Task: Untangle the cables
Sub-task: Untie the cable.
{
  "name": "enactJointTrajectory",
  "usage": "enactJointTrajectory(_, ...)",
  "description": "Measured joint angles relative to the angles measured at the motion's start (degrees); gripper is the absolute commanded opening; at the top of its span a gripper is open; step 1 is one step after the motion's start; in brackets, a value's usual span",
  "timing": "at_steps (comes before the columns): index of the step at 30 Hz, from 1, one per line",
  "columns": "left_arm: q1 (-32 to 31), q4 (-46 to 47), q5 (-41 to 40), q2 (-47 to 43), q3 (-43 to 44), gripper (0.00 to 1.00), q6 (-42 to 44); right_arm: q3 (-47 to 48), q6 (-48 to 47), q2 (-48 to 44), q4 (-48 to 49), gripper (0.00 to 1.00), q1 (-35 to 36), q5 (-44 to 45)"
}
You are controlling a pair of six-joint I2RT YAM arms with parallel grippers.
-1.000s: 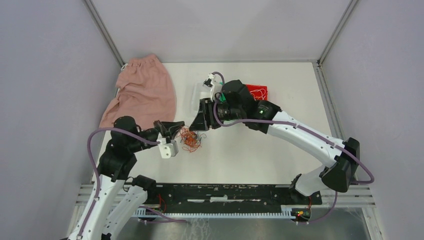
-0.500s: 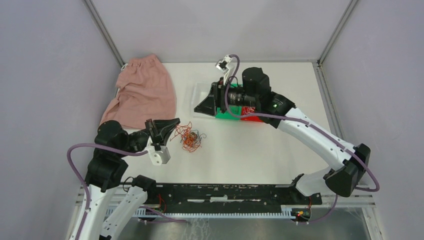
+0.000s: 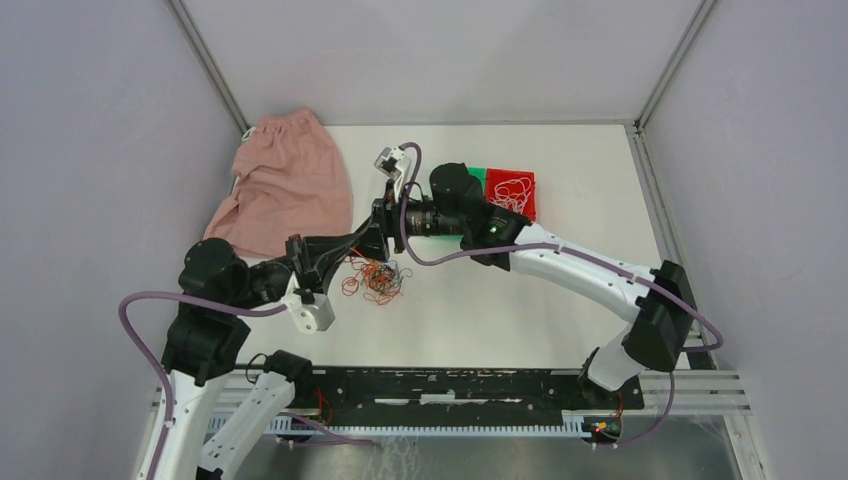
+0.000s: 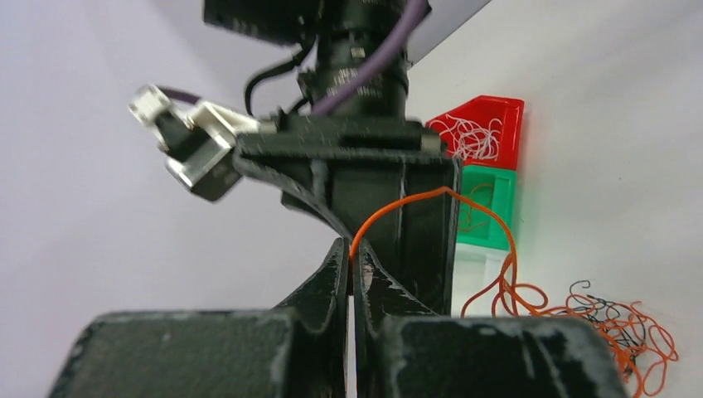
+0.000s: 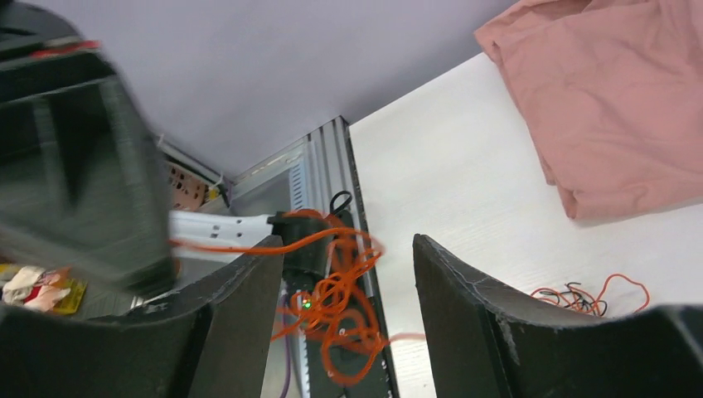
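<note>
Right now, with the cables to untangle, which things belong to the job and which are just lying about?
Job: orange cable pinched in the shut left tool; open right tool; cable clump; red bin with white cables; green bin.
Lying about: pink cloth.

The white surface [image 3: 480,310] carries a pink cloth [image 3: 285,185] spread over its far left corner. A loose clump of orange and black cables [image 3: 380,282] lies near the middle. Farther back, a red bin [image 3: 525,210] sits against a green bin [image 4: 487,236].
</note>
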Motion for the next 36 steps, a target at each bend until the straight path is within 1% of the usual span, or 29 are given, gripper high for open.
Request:
enactJointTrajectory(6,0.0,-0.1,1.8,0.2,2.3,0.03,-0.1,-0.6,0.8,5.0,4.9,0.63,0.5,3.4)
enactJointTrajectory(12,0.0,0.0,2.8,0.5,4.2,0.03,-0.7,-2.2,2.6,7.4,8.7,0.62,0.6,6.9)
enactJointTrajectory(20,0.0,3.4,2.7,2.3,6.6,0.03,-3.3,-8.3,3.5,9.2,12.3,0.58,0.6,11.3)
enactJointTrajectory(30,0.0,5.5,0.9,8.4,14.9,0.03,-3.3,-17.2,4.4,11.5,16.1,0.57,0.7,16.1)
enactJointTrajectory(36,0.0,9.4,-0.9,11.6,21.0,0.03,-3.1,-21.7,4.9,13.4,18.3,0.56,0.7,19.1)
